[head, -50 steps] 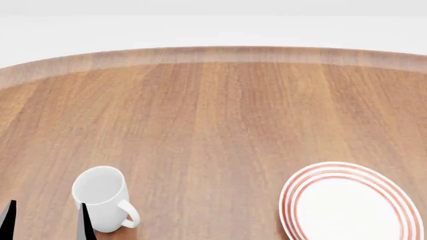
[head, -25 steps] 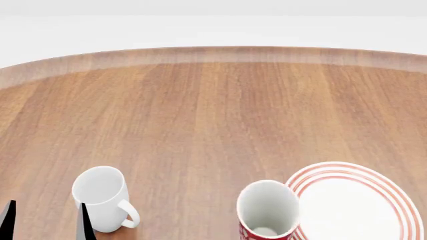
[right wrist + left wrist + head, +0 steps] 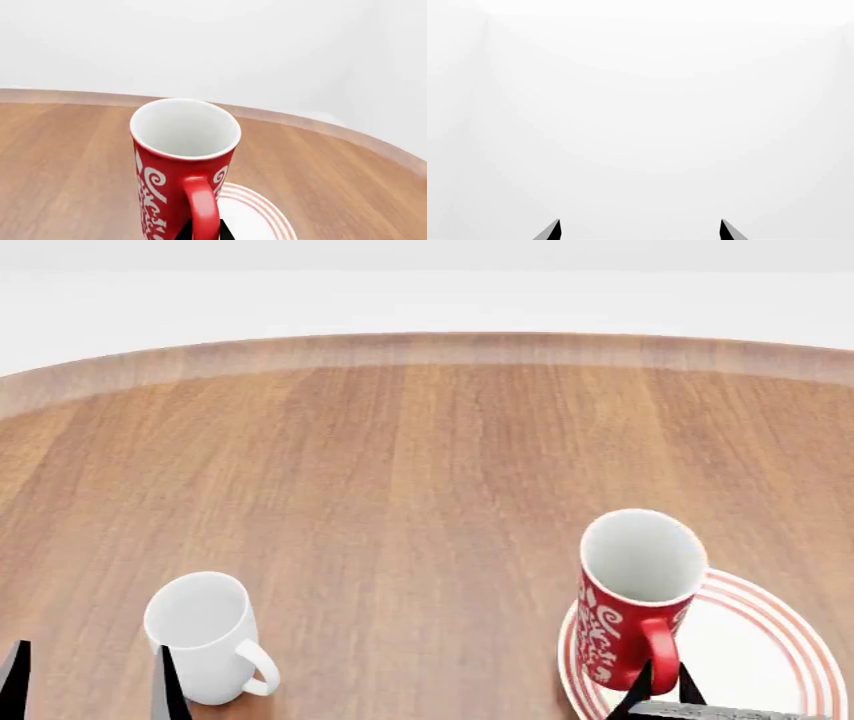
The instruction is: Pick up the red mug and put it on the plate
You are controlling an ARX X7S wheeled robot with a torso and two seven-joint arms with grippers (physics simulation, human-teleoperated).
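At the near edge of your head view, your right gripper (image 3: 661, 680) shows only as 2 dark fingertips on either side of the handle of the red mug (image 3: 638, 595). Your right wrist camera shows those tips close in around the base of the handle, so this claw is clamped on the mug's handle.

The red mug stands upright over the near-left part of the plate (image 3: 787, 640); you cannot tell from these views whether its base touches the plate or hangs just above it. It is tall and narrow, glossy red outside with white scrolling ornament on its wall, plain white inside, and its red loop handle (image 3: 202, 207) points back toward you. The plate is round and white with concentric red rings near its rim, and it is much wider than the mug.

At the near left, your left gripper (image 3: 91, 685) shows 2 dark fingertips set well apart with nothing between them, so that claw is spread wide. The white mug (image 3: 203, 635) stands upright just beside it, handle turned right.

Beyond them the wooden table (image 3: 400, 460) runs to its curved far edge.
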